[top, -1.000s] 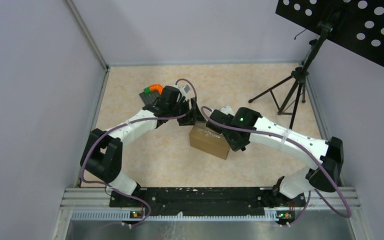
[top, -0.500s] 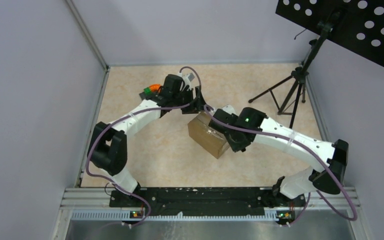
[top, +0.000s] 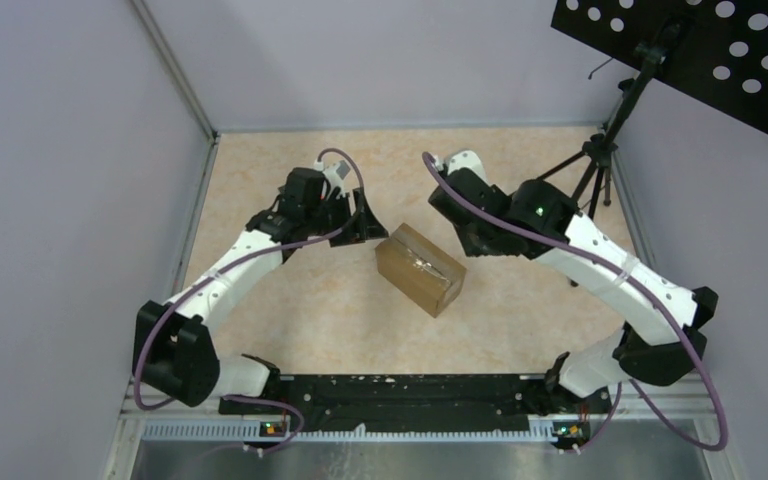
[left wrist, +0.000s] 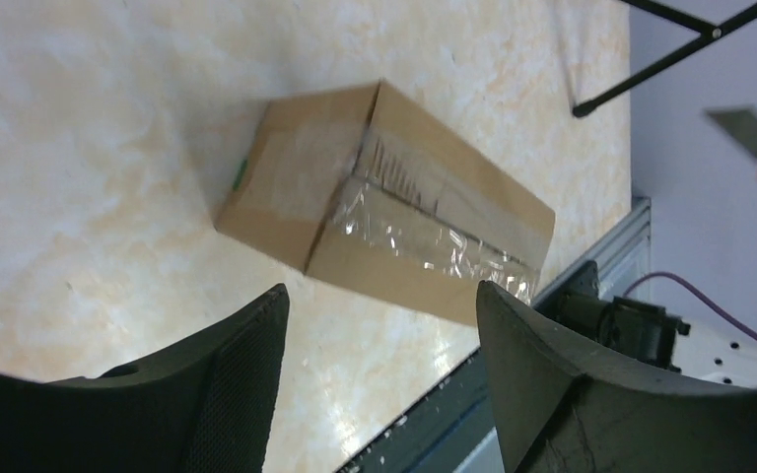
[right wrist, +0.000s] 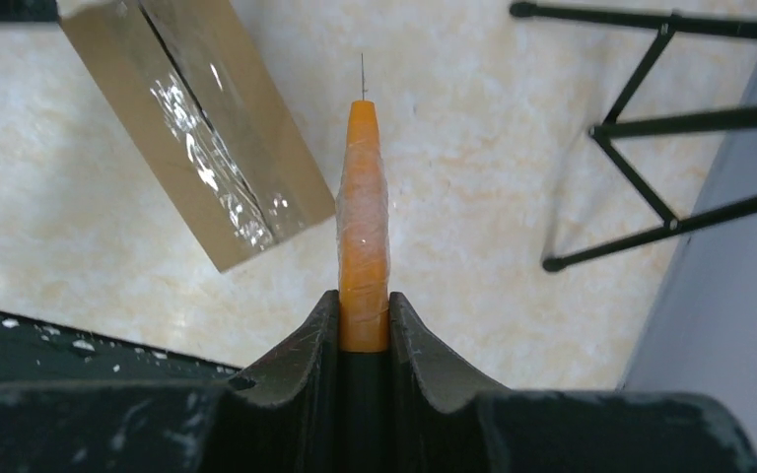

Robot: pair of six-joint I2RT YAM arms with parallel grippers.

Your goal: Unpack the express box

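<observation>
Left arm [top: 230, 270]: extended from its base at the near edge of the worktop [top: 300, 320], forearm angled toward the centre. Left gripper [left wrist: 382, 296]: jaws spread wide, nothing between them.

Right arm [top: 610, 270]: elbow by the right edge, forearm running toward the far centre. Right gripper [right wrist: 364, 301]: jaws clamped on an orange cutter [right wrist: 363, 197], thin blade tip pointing away from the wrist.

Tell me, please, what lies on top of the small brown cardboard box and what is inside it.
Only a strip of clear shiny tape runs along the top seam of the brown cardboard box. The box is shut, so the inside is hidden.
</observation>
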